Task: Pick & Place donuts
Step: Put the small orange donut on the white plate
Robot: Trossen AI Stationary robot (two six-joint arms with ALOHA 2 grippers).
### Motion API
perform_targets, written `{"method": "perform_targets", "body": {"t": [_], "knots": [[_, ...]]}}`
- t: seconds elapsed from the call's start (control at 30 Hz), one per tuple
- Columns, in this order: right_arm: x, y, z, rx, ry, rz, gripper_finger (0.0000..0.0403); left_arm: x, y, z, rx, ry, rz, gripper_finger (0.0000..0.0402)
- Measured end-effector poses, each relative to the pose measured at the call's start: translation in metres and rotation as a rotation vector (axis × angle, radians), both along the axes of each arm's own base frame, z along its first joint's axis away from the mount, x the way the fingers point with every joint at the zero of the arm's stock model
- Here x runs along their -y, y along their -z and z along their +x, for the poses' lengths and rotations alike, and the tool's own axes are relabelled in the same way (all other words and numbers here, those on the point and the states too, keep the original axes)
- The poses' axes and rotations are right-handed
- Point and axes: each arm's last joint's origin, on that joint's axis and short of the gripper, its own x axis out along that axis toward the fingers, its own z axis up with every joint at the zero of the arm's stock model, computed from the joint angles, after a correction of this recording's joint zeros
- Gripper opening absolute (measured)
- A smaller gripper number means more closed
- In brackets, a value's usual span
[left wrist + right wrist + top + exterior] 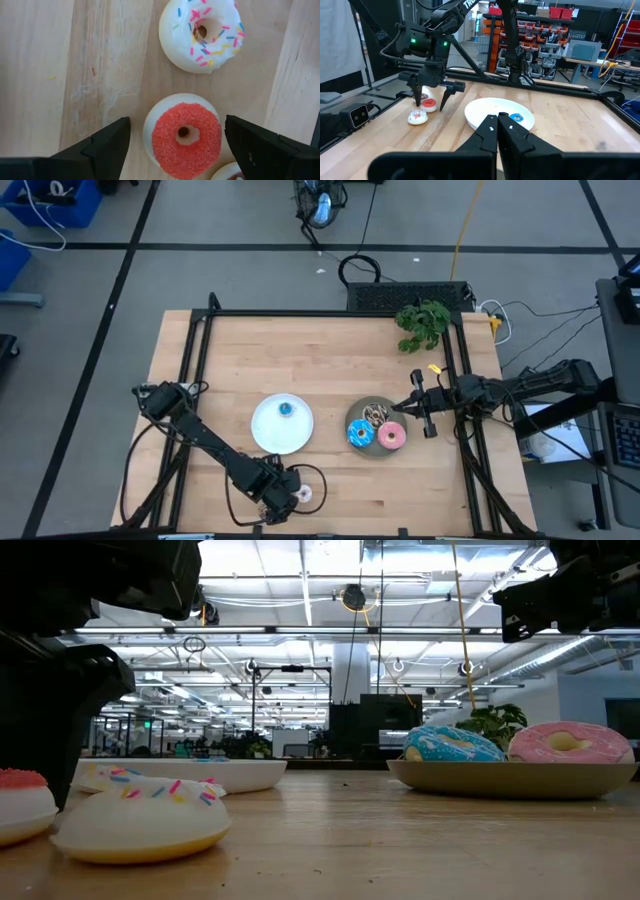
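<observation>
Table: pale wood grain, black frame at edges.
Plate: white; holds a small blue donut.
Second plate: grey; holds a blue-iced donut with white drizzle, a pink-iced donut, and a brown donut with white drizzle.
Mini donut: red sugared top on white base.
Mini donut: white icing, pink, blue and yellow sprinkles.
Both arms: black.
Plant: green.

Both arms are dark, jointed, with black cables looped along them. The left claw has tapered black fingers under a housing lit with green lights and white lettering.
</observation>
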Motion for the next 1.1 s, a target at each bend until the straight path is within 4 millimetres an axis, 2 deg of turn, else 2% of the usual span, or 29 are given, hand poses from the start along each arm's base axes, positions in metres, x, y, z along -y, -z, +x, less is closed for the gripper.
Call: {"method": "perform_targets", "body": {"t": [0.2,0.3,0.63,0.8,1.1], "knots": [[0.000,0.000,0.000,0.000,0.002,0.000,0.0000,0.000,0.000,0.001,0.000,-0.012,0.005,0.0322],[0.000,0.000,0.000,0.000,0.003,0.000,0.0000,0.000,0.001,0.000,-0.003,-0.007,0.009,0.0306],[0.000,0.000,0.000,-0.001,0.003,0.010,0.0000,-0.002,-0.004,0.001,0.006,0.011,0.004,0.0171],[0.000,0.000,0.000,-0.001,0.003,0.010,0.0000,-0.005,-0.017,0.001,0.017,0.046,-0.052,0.0126],[0.000,0.001,0.000,-0.008,0.003,0.010,0.0000,-0.027,-0.079,-0.007,0.141,0.049,-0.069,0.0093]]}}
